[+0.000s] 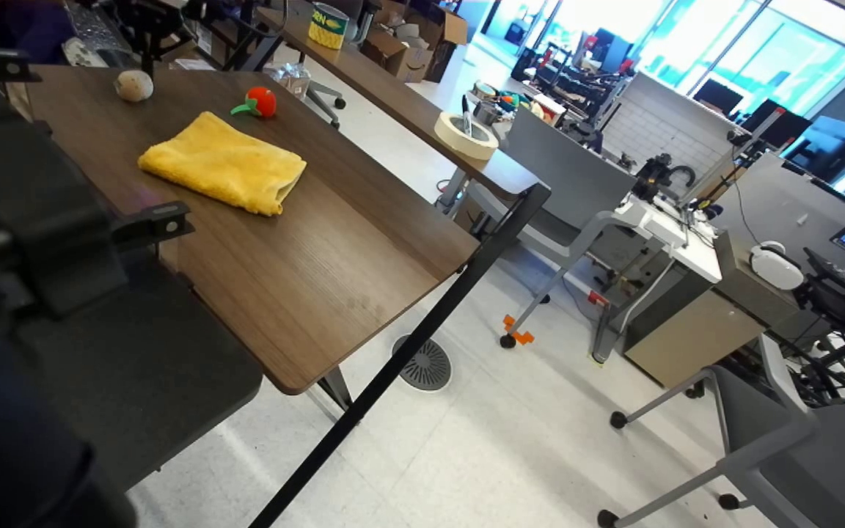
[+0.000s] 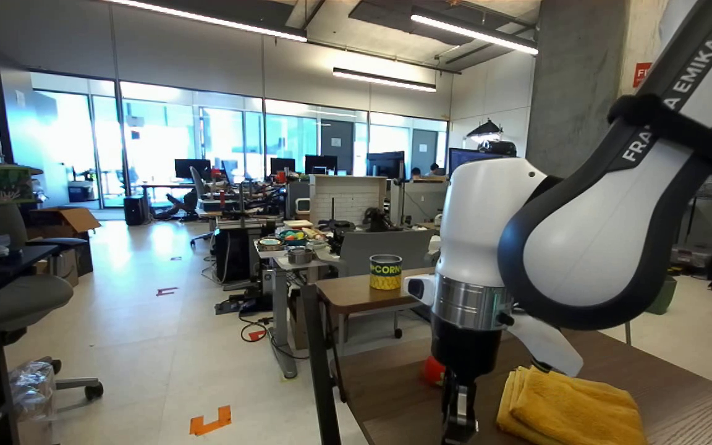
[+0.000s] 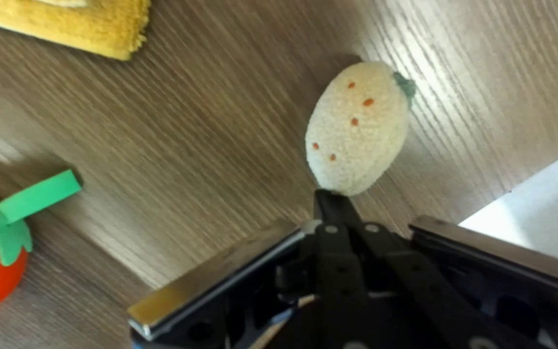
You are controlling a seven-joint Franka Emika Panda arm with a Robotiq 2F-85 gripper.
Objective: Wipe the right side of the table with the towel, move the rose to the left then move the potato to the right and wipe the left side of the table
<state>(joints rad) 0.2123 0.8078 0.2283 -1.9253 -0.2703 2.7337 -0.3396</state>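
The potato (image 3: 359, 128), a beige oval with small orange specks, lies on the brown wood-grain table (image 1: 334, 271). My gripper (image 3: 334, 192) is shut, its fingers together and pointing down, with the tips right at one end of the potato; nothing shows between them, and whether they touch it I cannot tell. An exterior view shows the gripper (image 1: 147, 67) just behind the potato (image 1: 134, 86). The red rose (image 1: 262, 102) with its green stem rests some way off. Folded in a yellow pad, the towel (image 1: 224, 163) shows in both exterior views and partly in the wrist view.
Beyond the table runs a narrow brown shelf (image 1: 400, 95) bearing a yellow corn can (image 1: 327, 28) and a tape roll (image 1: 466, 136). A black post (image 1: 422, 337) rises at the table's end. Pale smudges (image 1: 367, 306) mark the tabletop near that end.
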